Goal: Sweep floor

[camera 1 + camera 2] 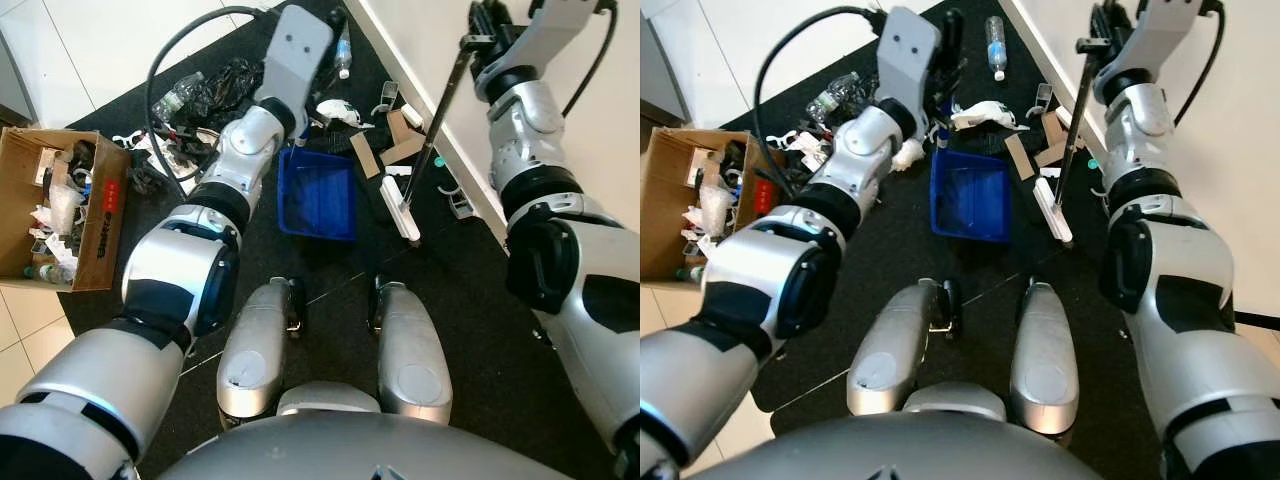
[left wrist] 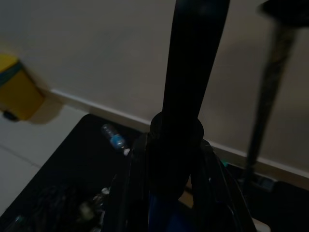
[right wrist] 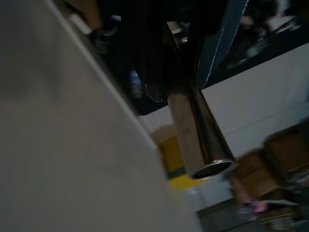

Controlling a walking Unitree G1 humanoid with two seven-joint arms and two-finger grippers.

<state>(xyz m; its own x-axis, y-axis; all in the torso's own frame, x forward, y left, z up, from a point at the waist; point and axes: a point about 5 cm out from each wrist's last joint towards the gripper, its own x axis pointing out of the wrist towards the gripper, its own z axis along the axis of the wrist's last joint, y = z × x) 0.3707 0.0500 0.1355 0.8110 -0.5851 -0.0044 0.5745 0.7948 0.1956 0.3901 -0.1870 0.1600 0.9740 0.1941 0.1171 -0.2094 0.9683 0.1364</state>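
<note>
A blue dustpan (image 1: 318, 195) lies on the black mat (image 1: 470, 330) in front of my feet. Its black upright handle (image 2: 188, 96) is gripped by my left gripper (image 1: 946, 55), which is shut on it above the pan's far edge. My right gripper (image 1: 487, 30) is up by the wall, shut on the top of a metal broom pole (image 1: 440, 130). The pole slants down to a white broom head (image 1: 403, 208) resting on the mat just right of the dustpan. Cardboard scraps (image 1: 400, 140), white crumpled litter (image 1: 980, 113) and a plastic bottle (image 1: 995, 45) lie beyond the pan.
The wall and its baseboard (image 1: 420, 70) run close along the right. An open cardboard box (image 1: 60, 205) full of rubbish stands at the left on white tiles. A black bag (image 1: 225, 85), bottles and wrappers are piled on the mat's far left. A yellow object (image 2: 17, 92) sits by the far wall.
</note>
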